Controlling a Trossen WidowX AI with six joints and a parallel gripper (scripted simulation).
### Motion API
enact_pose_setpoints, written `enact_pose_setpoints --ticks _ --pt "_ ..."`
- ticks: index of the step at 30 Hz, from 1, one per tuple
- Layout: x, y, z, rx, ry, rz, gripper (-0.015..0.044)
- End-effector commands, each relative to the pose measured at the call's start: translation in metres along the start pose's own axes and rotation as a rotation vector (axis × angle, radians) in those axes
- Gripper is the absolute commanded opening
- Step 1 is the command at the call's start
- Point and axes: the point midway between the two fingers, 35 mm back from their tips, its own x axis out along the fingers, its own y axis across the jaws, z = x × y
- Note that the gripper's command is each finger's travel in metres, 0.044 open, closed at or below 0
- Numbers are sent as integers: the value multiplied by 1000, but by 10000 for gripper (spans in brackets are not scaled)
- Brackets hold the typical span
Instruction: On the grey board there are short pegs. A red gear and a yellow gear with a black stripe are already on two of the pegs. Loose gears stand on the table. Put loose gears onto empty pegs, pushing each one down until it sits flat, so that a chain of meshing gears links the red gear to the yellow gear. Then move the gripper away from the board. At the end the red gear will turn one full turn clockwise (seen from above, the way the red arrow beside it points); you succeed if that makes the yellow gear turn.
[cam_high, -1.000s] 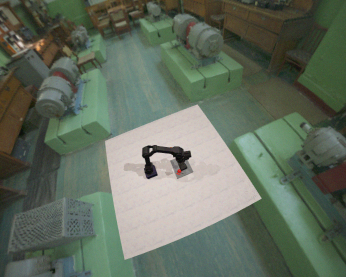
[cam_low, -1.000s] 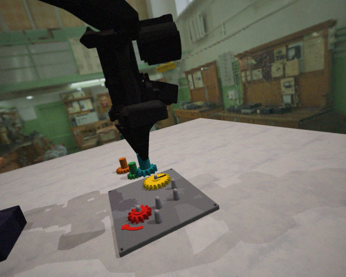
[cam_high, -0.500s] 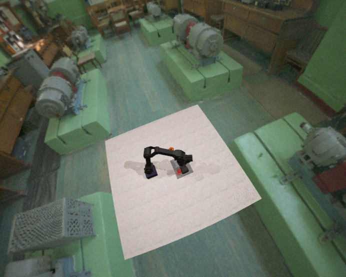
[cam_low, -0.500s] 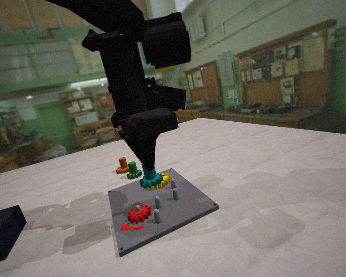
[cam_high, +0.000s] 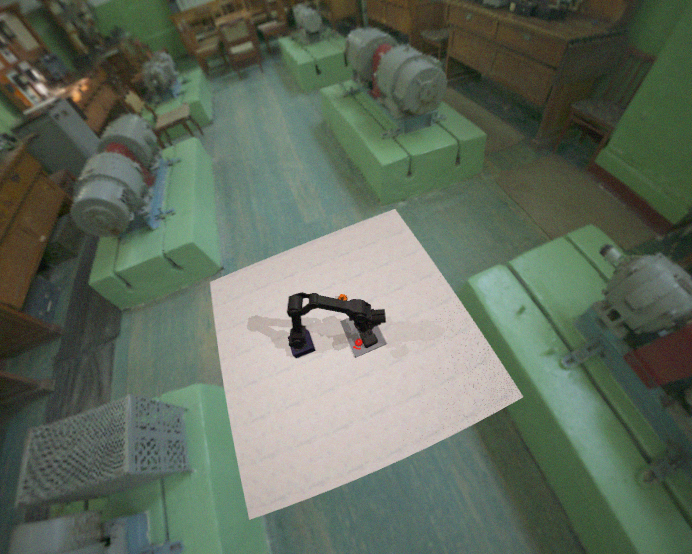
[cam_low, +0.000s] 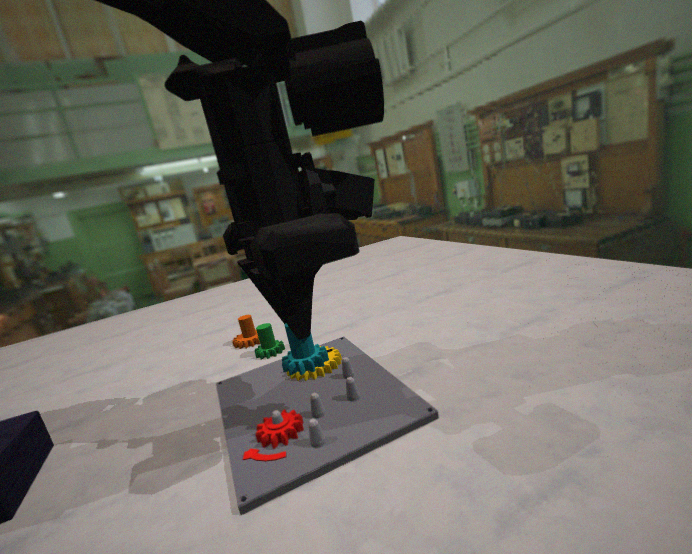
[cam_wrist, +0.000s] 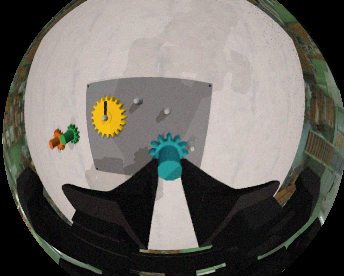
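My gripper (cam_low: 299, 334) (cam_wrist: 168, 163) is shut on the handle of a teal gear (cam_low: 302, 347) (cam_wrist: 169, 150), held upright above the grey board (cam_low: 380, 421) (cam_wrist: 192, 95). The yellow gear (cam_low: 333, 360) (cam_wrist: 112, 126) sits on a peg at the board's far part, left of the teal gear in the wrist view. The red gear (cam_low: 281, 430) (cam_high: 360, 343) sits on a peg near its arrow (cam_low: 268, 455); the wrist view hides it. Empty pegs (cam_low: 352, 390) (cam_low: 315, 405) (cam_low: 315, 433) (cam_wrist: 138, 101) stand between. The orange gear (cam_low: 245, 327) (cam_wrist: 55, 141) and green gear (cam_low: 264, 336) (cam_wrist: 69, 135) stand on the table.
The dark arm base (cam_high: 303, 347) (cam_low: 21, 455) stands on the pale table top (cam_high: 323, 415) beside the board. The two loose gears stand close together beyond the board's left edge in the wrist view. The arm's shadow falls across the board and table.
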Motion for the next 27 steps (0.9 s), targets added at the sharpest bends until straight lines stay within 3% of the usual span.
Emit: enact_pose_setpoints --ticks 1,16,27 --pt "0 1 0 -4 0 6 0" --pt "18 1 0 -224 -1 6 0" --pt "32 1 0 -111 0 6 0"
